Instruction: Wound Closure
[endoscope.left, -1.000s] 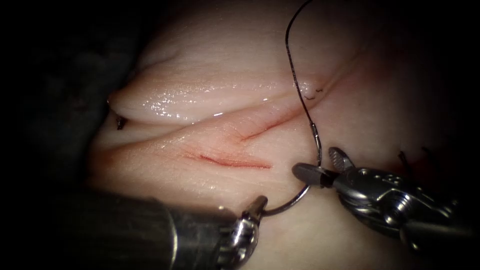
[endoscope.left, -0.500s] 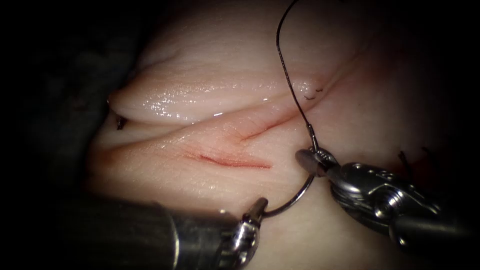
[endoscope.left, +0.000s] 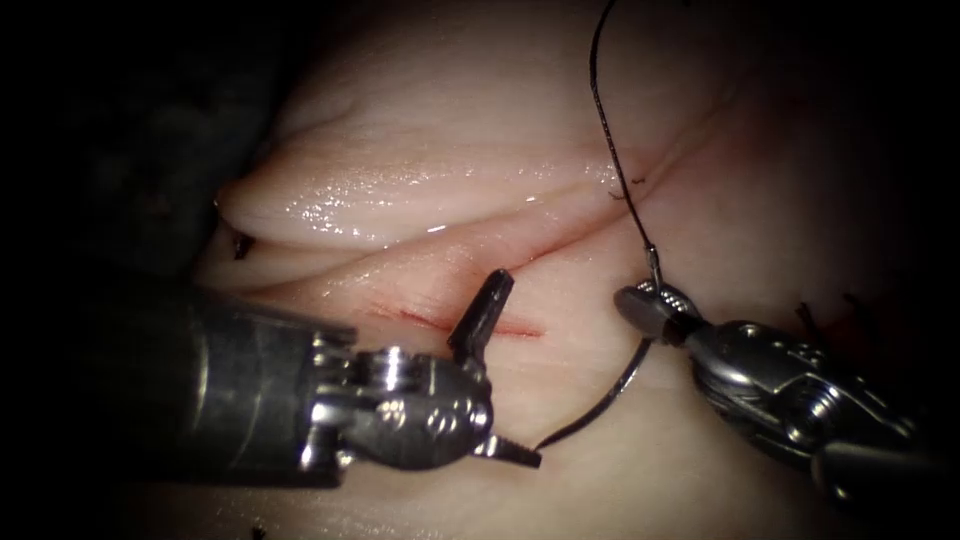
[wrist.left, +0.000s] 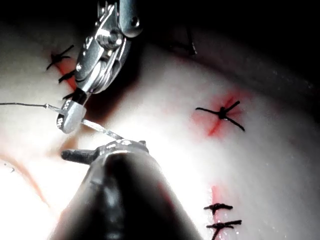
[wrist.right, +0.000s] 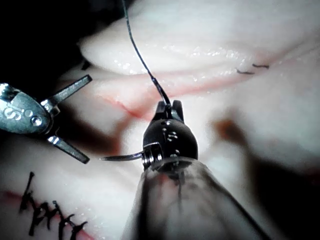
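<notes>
Two pincers: right pincer (endoscope.left: 648, 308) pinches needle (endoscope.left: 600, 405) near its thread end; left pincer (endoscope.left: 500, 370) spread, empty.

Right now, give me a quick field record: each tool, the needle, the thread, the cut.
left tool: jaws open, holds nothing, over the cut
right tool: jaws shut on the needle near its thread end
needle: curves down-left from right tool, tip free beside the left tool's lower jaw, not in the tissue
thread: runs up from needle's end
cut: red line, open, left of right tool
</notes>
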